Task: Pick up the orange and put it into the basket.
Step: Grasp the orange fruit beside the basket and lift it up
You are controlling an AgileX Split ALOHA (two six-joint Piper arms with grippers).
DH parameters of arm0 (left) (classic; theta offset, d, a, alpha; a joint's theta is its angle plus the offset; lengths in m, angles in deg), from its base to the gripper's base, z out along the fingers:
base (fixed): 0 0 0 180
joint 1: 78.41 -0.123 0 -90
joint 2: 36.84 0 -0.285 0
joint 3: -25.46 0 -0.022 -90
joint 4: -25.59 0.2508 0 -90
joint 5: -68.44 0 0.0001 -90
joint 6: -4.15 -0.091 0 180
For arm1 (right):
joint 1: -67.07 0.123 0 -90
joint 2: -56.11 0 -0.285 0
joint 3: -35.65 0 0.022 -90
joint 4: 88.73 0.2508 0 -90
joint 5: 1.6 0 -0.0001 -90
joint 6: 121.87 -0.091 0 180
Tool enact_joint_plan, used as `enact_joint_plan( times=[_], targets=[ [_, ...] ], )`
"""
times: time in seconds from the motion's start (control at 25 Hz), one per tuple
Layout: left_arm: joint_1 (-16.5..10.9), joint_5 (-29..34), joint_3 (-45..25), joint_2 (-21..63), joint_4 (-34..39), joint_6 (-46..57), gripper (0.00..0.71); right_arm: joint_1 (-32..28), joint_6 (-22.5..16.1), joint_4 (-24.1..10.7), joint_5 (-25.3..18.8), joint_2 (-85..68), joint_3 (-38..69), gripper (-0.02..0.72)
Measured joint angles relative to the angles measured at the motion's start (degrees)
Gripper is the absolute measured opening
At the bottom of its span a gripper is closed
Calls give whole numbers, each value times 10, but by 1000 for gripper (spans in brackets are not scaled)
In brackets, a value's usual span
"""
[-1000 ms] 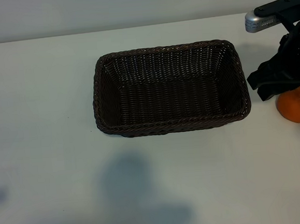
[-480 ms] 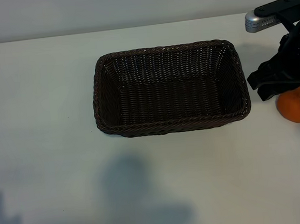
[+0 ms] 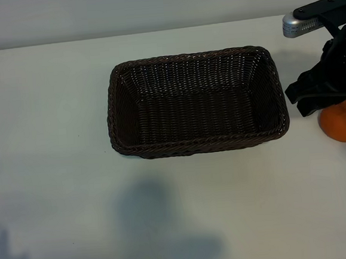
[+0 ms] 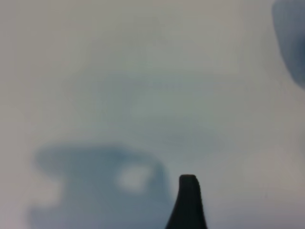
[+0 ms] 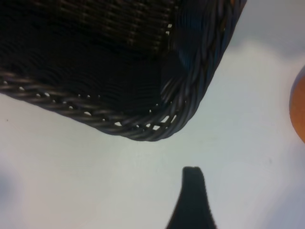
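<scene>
Orange (image 3: 344, 125) sits on the table (image 3: 46, 115) at the right edge, just beside the basket (image 3: 200, 145), exactly where it was a second ago. Our right gripper (image 3: 321, 94) still hovers over it, jaws wide and empty. Nothing has moved except our left gripper, which has come down, and its shadow; the grasp hasn't begun. Left gripper is out of view, open.

Pale shadowed table (image 3: 52, 115), grey wall (image 3: 122, 10)
</scene>
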State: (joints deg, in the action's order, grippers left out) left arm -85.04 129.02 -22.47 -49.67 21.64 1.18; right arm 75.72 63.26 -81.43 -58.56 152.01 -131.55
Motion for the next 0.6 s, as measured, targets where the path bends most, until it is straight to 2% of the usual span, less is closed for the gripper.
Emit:
enact_joint_plan(
  times=[0.6],
  targets=[
    [0, 15, -7, 5, -1, 1, 595, 0, -1, -2, 6, 0, 0, 535]
  ],
)
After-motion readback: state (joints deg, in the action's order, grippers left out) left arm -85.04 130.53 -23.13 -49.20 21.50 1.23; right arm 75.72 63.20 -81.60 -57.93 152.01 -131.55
